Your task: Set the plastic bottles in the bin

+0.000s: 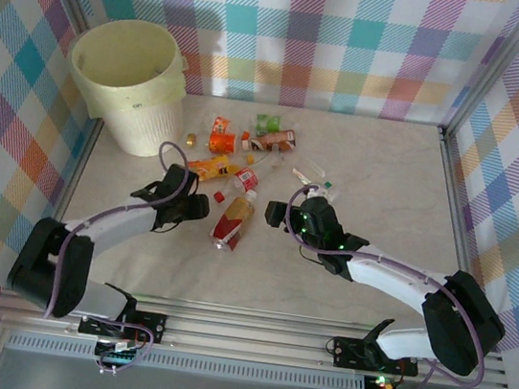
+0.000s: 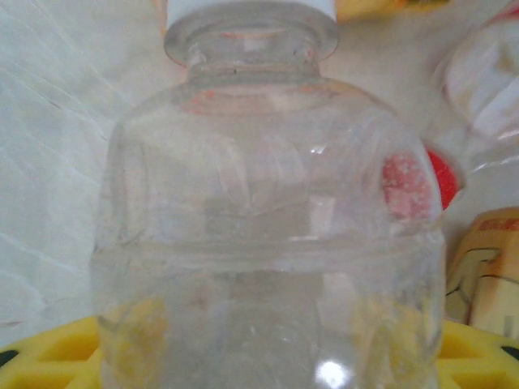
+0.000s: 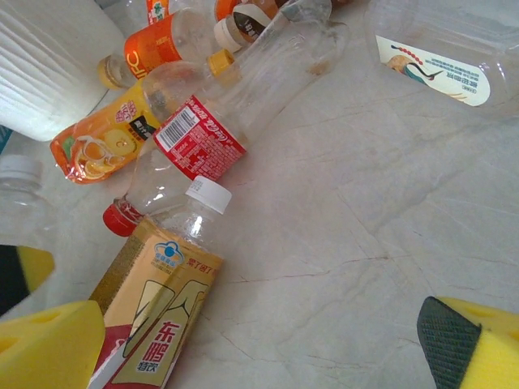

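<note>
My left gripper lies low on the table, closing on a clear bottle with a white cap, which sits between the yellow fingers. My right gripper stands open over bare table, just right of a gold-and-red labelled bottle. Beyond it lie a red-labelled bottle, a yellow-orange one, an orange-labelled one and several more. The pale-yellow bin stands upright at the back left.
A clear bottle with a white label lies just beyond the right gripper. A small cap sits by the bin. Checked walls and metal posts close in the table, whose right half is bare.
</note>
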`<state>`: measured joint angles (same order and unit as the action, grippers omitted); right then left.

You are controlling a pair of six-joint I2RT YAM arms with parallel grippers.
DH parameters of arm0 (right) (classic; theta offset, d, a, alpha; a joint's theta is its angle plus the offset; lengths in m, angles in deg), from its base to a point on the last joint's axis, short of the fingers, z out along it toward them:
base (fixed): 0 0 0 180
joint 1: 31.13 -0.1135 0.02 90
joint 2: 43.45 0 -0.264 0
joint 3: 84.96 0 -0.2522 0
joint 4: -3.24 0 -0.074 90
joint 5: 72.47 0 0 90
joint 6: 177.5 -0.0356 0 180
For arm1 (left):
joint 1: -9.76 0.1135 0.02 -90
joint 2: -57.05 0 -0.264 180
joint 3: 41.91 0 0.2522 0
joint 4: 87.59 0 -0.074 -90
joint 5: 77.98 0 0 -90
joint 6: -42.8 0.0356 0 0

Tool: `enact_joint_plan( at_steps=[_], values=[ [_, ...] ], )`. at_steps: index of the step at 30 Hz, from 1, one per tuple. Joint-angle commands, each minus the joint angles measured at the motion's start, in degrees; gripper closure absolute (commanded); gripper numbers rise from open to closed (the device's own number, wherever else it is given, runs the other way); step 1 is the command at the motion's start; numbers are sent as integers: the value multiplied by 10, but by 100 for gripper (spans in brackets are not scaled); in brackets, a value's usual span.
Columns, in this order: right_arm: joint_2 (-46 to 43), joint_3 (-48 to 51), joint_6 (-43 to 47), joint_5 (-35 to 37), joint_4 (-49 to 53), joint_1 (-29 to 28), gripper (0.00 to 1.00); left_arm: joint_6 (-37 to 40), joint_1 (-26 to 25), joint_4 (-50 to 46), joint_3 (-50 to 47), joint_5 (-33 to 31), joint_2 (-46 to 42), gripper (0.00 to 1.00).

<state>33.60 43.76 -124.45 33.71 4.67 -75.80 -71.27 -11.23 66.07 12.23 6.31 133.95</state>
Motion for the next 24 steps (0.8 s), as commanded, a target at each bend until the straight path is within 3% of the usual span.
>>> enact_joint_plan(
  at_steps=[1,8,16,19,24],
  values=[
    [-3,-4,7,6,-27,-1,0,-49,-5,51,-9,-42,-50,44],
    [-3,-3,9,-4,-29,-1,0,-86,2,83,66,-99,-106,46],
    [-25,8,10,-9,-20,-1,0,-94,15,247,121,-205,-129,46],
    [-38,14,13,-10,-21,-1,0,-108,40,278,150,-209,-110,46],
    [-66,45,98,-129,-112,-2,0,-131,77,316,203,-252,-70,46]
  ],
)
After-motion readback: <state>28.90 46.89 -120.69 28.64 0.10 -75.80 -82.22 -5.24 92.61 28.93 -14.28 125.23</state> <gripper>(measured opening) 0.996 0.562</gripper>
